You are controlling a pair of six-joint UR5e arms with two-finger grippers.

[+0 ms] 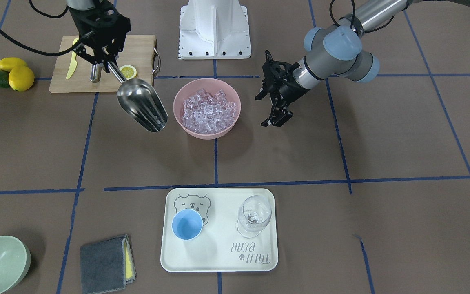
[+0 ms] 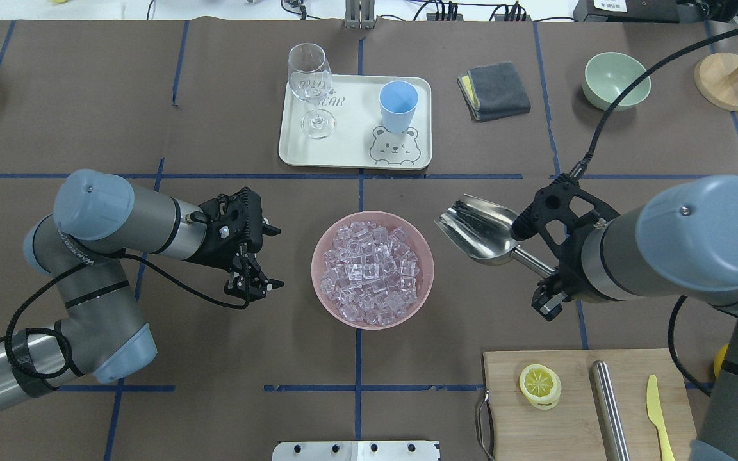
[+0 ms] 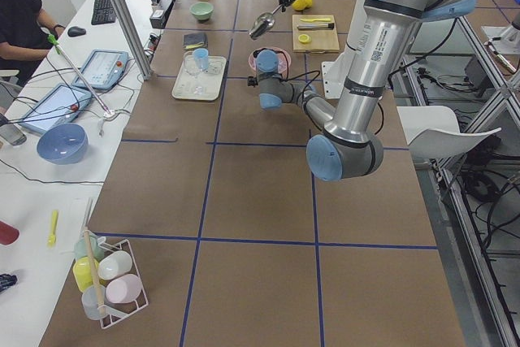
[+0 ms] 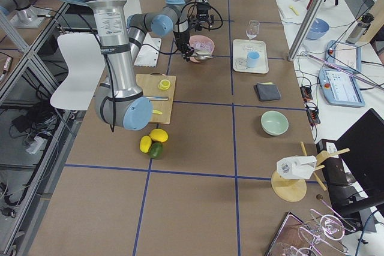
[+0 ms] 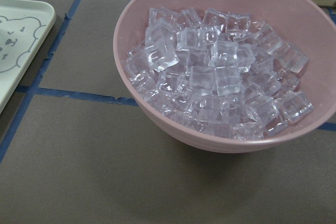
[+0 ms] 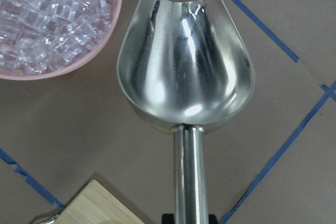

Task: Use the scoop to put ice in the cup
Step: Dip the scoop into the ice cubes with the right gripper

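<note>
The ice (image 2: 372, 272) fills a pink bowl (image 2: 318, 282) at the table's middle and also shows in the left wrist view (image 5: 220, 77). The light-blue cup (image 2: 398, 105) stands upright and empty on a white tray (image 2: 343, 147) beyond the bowl. My right gripper (image 2: 545, 269) is shut on the rod handle of the steel scoop (image 2: 478, 230). It holds the scoop above the table just right of the bowl. The scoop's trough (image 6: 186, 61) is empty. My left gripper (image 2: 273, 257) is open and empty, left of the bowl and facing it.
A clear stemmed glass (image 2: 311, 89) stands on the tray beside the cup. A wooden board (image 2: 574, 416) at the near right holds a lemon slice, a steel cylinder and a yellow knife. A grey cloth (image 2: 496, 89) and a green bowl (image 2: 615, 80) lie at the far right.
</note>
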